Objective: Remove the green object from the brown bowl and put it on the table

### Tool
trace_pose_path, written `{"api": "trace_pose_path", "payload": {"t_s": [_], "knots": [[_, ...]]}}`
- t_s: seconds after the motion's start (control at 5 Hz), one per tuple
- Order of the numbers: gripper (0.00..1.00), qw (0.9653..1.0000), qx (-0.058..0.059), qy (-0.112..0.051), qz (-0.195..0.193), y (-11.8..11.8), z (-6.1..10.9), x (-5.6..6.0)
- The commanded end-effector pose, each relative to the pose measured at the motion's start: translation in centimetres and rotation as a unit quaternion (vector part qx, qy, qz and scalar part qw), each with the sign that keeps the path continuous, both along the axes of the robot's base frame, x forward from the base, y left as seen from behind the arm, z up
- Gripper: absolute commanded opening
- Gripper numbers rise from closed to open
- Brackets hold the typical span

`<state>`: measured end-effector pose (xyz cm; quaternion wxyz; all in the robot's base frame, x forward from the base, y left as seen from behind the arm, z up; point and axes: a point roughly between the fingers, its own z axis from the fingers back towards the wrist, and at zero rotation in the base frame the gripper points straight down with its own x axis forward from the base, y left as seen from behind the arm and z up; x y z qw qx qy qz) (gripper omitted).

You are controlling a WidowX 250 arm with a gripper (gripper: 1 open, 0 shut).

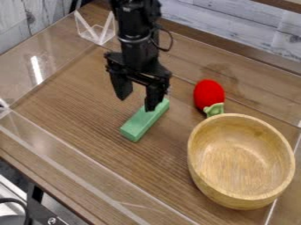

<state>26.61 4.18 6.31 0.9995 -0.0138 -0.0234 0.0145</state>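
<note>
The green object (143, 122), a flat light-green bar, lies on the table (70, 105) left of the brown bowl (241, 160). My gripper (137, 93) hangs straight down just above the bar's far end, fingers spread apart and holding nothing. Whether a fingertip still touches the bar I cannot tell. Nothing lies inside the bowl, which sits at the front right.
A red strawberry-like toy (209, 95) with green leaves lies just behind the bowl, right of the gripper. Clear acrylic walls (47, 53) run along the table's edges. A planked wall stands at the back.
</note>
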Motion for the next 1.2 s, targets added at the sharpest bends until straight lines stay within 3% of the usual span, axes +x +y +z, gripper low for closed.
{"api": "trace_pose_path", "payload": {"t_s": [0.0,0.4,0.8,1.0], "knots": [[1.00,0.9997,0.004,-0.022,-0.002,-0.1,0.2,1.3],[1.00,0.9990,0.000,-0.025,-0.038,1.4,-0.4,2.2],[1.00,0.9997,0.000,-0.021,-0.012,1.9,-1.0,3.4],[1.00,0.9994,0.000,-0.016,-0.031,1.2,-2.2,3.1]]}}
